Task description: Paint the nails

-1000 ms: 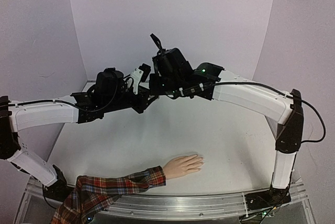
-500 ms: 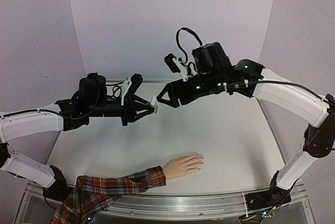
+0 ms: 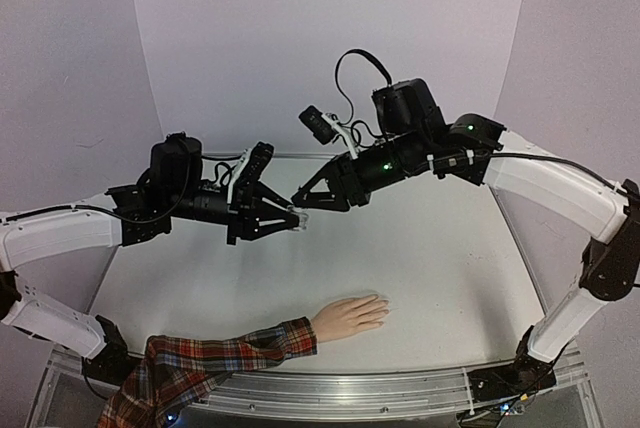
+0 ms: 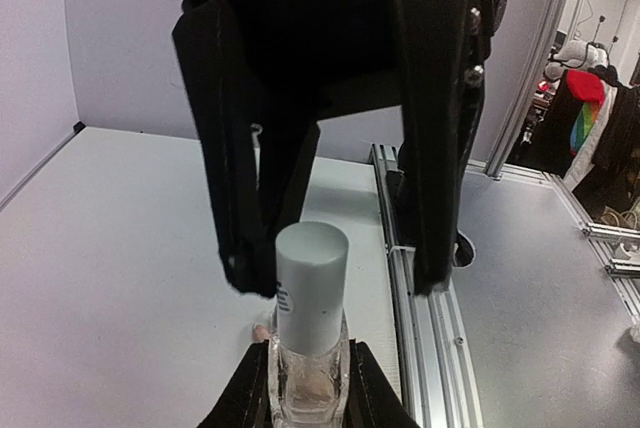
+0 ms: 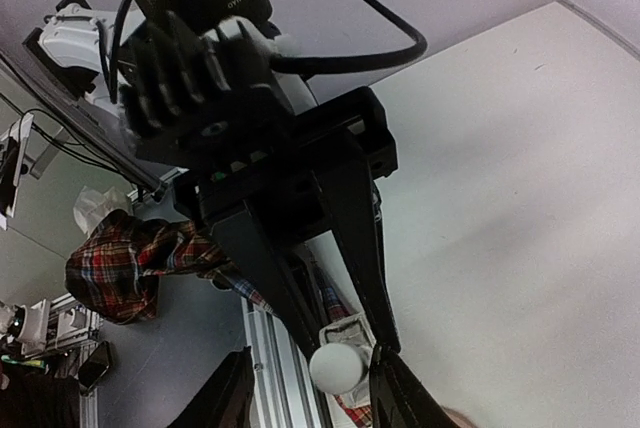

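Note:
A small clear bottle (image 4: 308, 388) with a white cap (image 4: 311, 283) is held in the air, my left gripper (image 4: 308, 373) shut on its glass body. In the top view the bottle (image 3: 298, 216) hangs over the table's middle. My right gripper (image 3: 304, 202) meets it from the right, and its black fingers (image 4: 245, 198) straddle the cap with gaps on both sides. In the right wrist view the cap (image 5: 340, 368) lies between my open right gripper (image 5: 312, 386). The pale mannequin hand (image 3: 350, 315) in a plaid sleeve (image 3: 220, 353) lies flat near the front. Its nails (image 3: 384, 310) are barely distinguishable.
The white table (image 3: 450, 248) is walled in by lilac panels at the back and sides. An aluminium rail (image 3: 400, 388) runs along the near edge, where both arm bases are bolted. The plaid sleeve hangs over that rail at the front left.
A second ago both wrists were bunched together at the back. The right gripper let go, pulled away to the right, then came back down-left over the cap. The left gripper kept hold of the bottle.

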Robot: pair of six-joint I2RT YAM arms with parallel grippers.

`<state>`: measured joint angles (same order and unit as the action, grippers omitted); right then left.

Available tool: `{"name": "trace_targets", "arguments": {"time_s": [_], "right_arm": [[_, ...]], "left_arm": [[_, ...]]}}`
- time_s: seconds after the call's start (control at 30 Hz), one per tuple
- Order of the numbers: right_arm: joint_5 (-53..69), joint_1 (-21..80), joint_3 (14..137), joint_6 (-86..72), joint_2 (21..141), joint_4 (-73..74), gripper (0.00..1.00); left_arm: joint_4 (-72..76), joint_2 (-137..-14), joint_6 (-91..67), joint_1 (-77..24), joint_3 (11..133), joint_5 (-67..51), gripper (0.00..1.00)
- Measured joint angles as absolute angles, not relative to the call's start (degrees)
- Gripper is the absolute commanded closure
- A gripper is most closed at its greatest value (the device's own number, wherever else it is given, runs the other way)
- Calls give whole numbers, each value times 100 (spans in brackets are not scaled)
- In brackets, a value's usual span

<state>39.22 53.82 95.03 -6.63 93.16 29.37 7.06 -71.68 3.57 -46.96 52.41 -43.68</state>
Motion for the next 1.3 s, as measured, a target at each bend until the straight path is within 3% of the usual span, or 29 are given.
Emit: {"name": "trace_targets", "arguments": {"time_s": [0.1,0.3,0.43,0.57,0.73,0.9,0.93,1.03,1.1,1.3], "right_arm": [[4066,5382,9534,-662,9452,2925,64],[4168,5382,9644,-625,9526,2900,98],[3872,5370,9655,-452,9546,2839,100],[3089,5348,9617,-727,9566,2621,100],[425,5634,9835,-1693,9911,2267,100],[-1989,6028,10745,-2689,10772,2736,100],[-2185,6064,10852,-2785,10879,2816,98],[-2427,6141,10941,-2884,10971,2962,64],[-2327,6164,10951,-2808,10925,3115,48],[-660,6074,10511,-2008,10301,3389,43]], "left_arm": [[707,-7168,343,-4696,5251,-4485,100],[714,-7168,247,-4696,5253,-4610,100],[626,-7176,-172,-4693,5292,-4307,100],[648,-7283,-410,-4775,5394,-3280,100],[458,-7827,-616,-4898,5947,-1430,100],[112,-8419,-622,-4954,6500,-436,100],[82,-8458,-616,-4960,6514,-351,100],[10,-8470,-570,-4992,6498,-274,100],[160,-8386,-499,-5002,6327,-177,100],[569,-7658,-155,-4662,5200,-727,100]]}}
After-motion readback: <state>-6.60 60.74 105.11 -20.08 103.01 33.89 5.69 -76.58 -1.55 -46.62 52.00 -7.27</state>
